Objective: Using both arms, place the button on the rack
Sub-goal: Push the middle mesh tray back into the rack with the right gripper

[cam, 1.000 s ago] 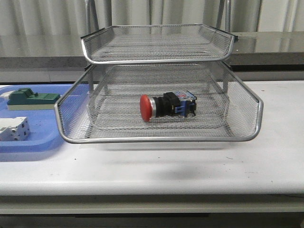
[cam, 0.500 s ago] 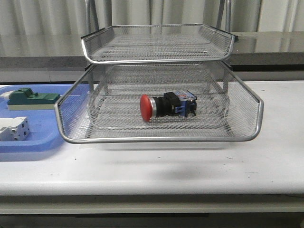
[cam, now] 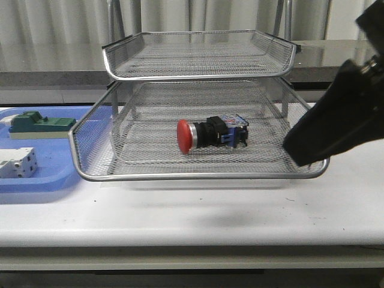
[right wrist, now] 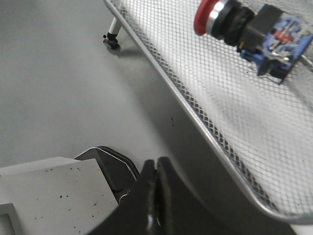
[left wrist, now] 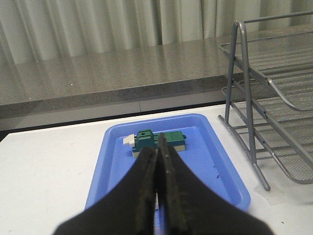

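The button (cam: 210, 133), with red cap, black body and blue rear, lies on its side in the pulled-out lower tray of the silver wire-mesh rack (cam: 198, 176). It also shows in the right wrist view (right wrist: 244, 24), on the mesh. My right gripper (cam: 298, 153) is shut and empty at the tray's right front corner, outside the mesh; in the right wrist view (right wrist: 156, 166) it sits below the tray rim (right wrist: 195, 120). My left gripper (left wrist: 159, 152) is shut and empty over the blue tray, left of the rack's frame legs (left wrist: 244, 93). It is out of the front view.
A flat blue plastic tray (cam: 48, 180) lies left of the rack and holds a green block (cam: 39, 124) and a white terminal block (cam: 18, 162). The green block also shows just beyond my left fingertips (left wrist: 146, 139). A grey ledge runs behind the table.
My right arm has come into the front view from the right and now covers the pulled-out tray's right front corner. The button and rack have not moved.
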Controlling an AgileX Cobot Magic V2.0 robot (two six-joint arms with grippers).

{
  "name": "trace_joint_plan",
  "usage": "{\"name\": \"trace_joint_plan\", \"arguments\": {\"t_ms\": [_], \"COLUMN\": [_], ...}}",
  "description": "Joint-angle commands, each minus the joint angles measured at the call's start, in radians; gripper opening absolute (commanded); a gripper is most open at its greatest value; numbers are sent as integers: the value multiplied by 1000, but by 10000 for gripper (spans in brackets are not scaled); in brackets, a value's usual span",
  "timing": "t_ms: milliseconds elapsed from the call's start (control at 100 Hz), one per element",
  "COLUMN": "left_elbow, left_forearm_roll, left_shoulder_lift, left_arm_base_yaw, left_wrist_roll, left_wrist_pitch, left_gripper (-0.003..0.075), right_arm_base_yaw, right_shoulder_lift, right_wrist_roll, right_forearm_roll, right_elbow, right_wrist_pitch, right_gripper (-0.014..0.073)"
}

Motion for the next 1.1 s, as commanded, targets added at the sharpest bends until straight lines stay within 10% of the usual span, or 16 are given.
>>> {"name": "trace_joint_plan", "arguments": {"t_ms": [0,340,1090], "left_elbow": [-28,-28,-28], "left_forearm_roll": [-10,-10,-10], "left_shoulder_lift": [12,12,12], "left_arm_base_yaw": [3,3,3], "left_wrist_roll": [-13,-13,-13], "left_wrist_pitch": [-90,-90,-90], "left_gripper": [-20,-20,-20], "right_arm_base_yaw": [62,178,63], "right_shoulder_lift": [42,256,476], "right_wrist_roll": [-15,-15,-15], "right_forearm_roll": [12,-3,-82], "right_elbow": [-38,-126,-373], "right_wrist_pitch": [-90,-185,-271], "right_gripper": [-66,-66,-66]}}
